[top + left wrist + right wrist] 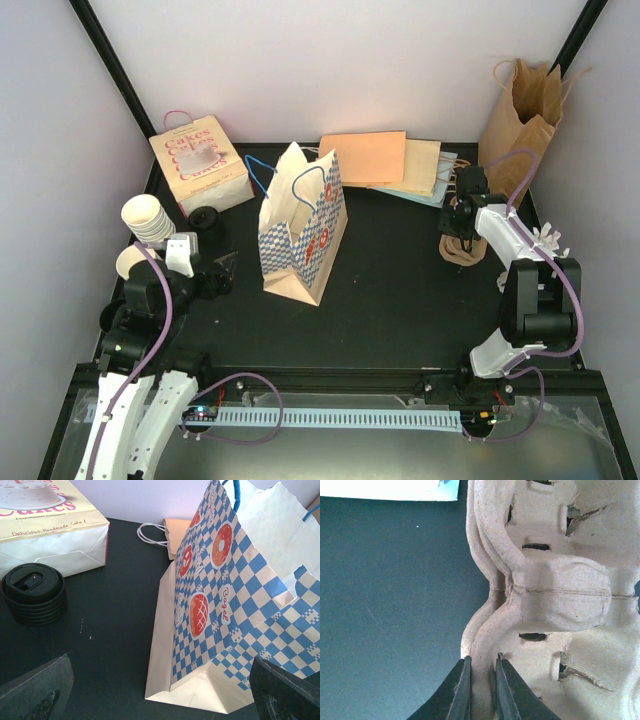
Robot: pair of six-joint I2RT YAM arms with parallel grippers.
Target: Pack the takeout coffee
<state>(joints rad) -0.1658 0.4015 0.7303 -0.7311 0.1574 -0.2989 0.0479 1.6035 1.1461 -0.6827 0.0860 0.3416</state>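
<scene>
Where lids (34,592) stack — tops up, axis vertical

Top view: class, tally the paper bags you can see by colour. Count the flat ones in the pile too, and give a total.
White-and-pink Cakes bag: 1
Blue checked bag: 1
Brown upright bag: 1
Orange flat bag: 1
Tan flat bag: 1
Pale blue flat bag: 1
Total: 6

The left arm sits folded near left, the left claw (222,274) spread wide. The right arm reaches far right, the right claw (481,690) pinched on the rim of a pulp tray (560,595).
</scene>
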